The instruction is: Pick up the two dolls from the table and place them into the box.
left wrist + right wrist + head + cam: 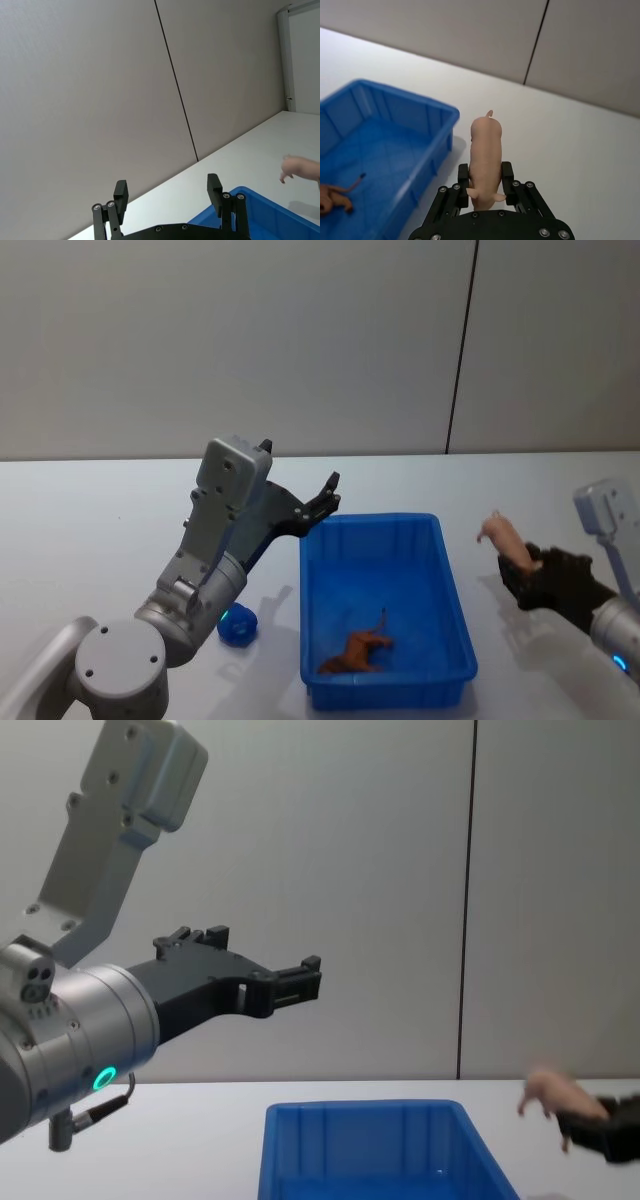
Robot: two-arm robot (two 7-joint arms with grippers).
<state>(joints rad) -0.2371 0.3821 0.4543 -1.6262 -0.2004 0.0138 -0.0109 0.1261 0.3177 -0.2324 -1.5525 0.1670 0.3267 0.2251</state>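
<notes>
Here, at the left, the small round blue soft doll (pixel 238 625) lay on the plain white table (pixel 90 510). It sat just beside the left wall of the bright blue rectangular plastic box (pixel 372 521), under the left arm, which was the nearer arm to it. The left gripper (pixel 167 185) hung high near the box's far left corner, jaws wide and empty. A brown toy animal (pixel 358 650) lay inside the box. To the right, the right gripper (pixel 485 172) held the pale pink stubby-limbed soft doll (pixel 485 145) above the table. Its jaws were closed on one end of the doll, whose long axis pointed straight out from them. The box lay to that doll's left, so a leftward carry seemed due.
</notes>
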